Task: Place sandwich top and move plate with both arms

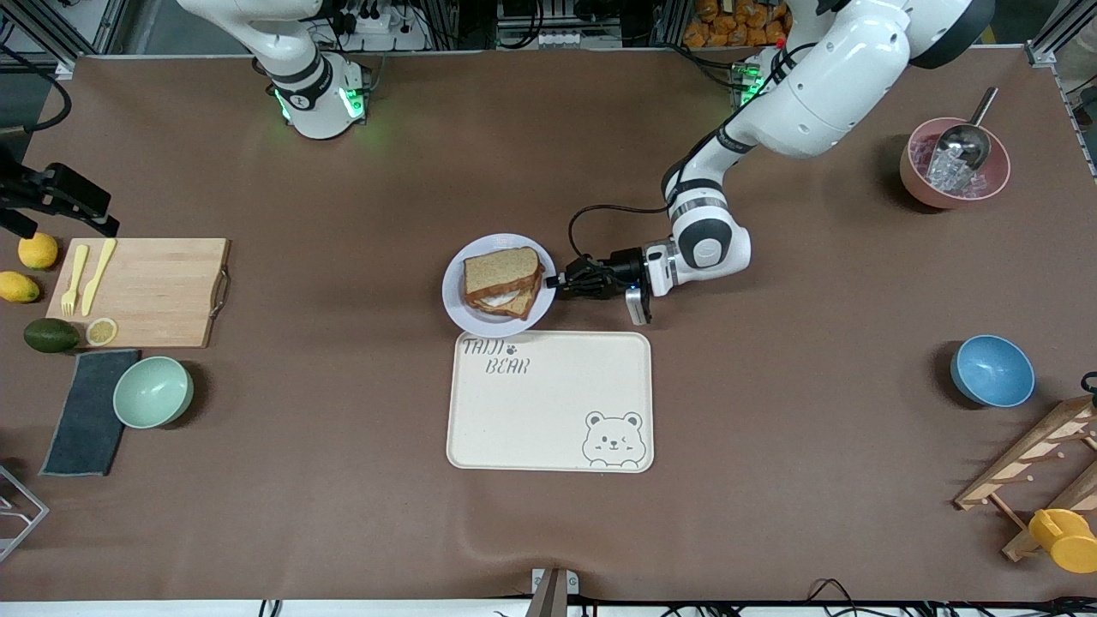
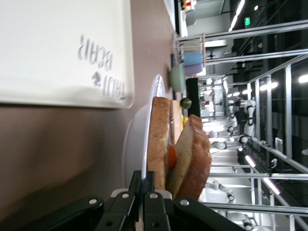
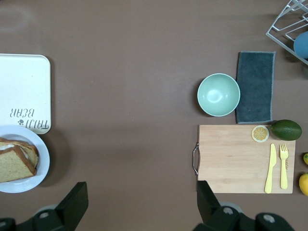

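We are pinching the plate rim in our shut left tool, the bread slice lying on the sandwich just beside it. Our right tool is waiting wide open and empty above the surface.

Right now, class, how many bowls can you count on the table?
3. A green bowl sits beside the grey cloth, a blue bowl near the wooden rack, and a pink bowl holding ice and a scoop near the left arm's base. None seem hidden.
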Tool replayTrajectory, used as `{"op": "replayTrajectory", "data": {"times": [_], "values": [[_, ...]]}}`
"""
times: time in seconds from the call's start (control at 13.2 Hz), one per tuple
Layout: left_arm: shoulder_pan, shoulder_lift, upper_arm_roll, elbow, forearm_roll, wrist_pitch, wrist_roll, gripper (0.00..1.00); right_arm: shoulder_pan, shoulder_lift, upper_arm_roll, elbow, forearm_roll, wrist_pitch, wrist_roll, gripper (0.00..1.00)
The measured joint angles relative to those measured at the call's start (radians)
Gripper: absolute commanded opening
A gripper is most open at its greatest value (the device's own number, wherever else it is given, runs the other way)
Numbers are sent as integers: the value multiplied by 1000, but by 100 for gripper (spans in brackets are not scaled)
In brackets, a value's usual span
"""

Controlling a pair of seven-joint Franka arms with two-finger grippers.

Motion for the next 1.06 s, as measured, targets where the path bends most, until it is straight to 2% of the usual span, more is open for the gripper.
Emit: {"op": "replayTrajectory", "data": {"times": [0.15,0.46,0.76,1.06], "values": [[47,-1,-36,3,0,0,4,0,0,1,0,-1,0,-2,0,100],[103,-10,-48,19,0,0,6,0,-1,2,-3,-1,0,-3,0,100],[172,-13,-45,65,0,1,5,0,-2,2,-4,-1,0,-3,0,100],[194,-13,-5,99,0,5,-12,0,-2,3,-3,-1,0,-3,0,100]]}}
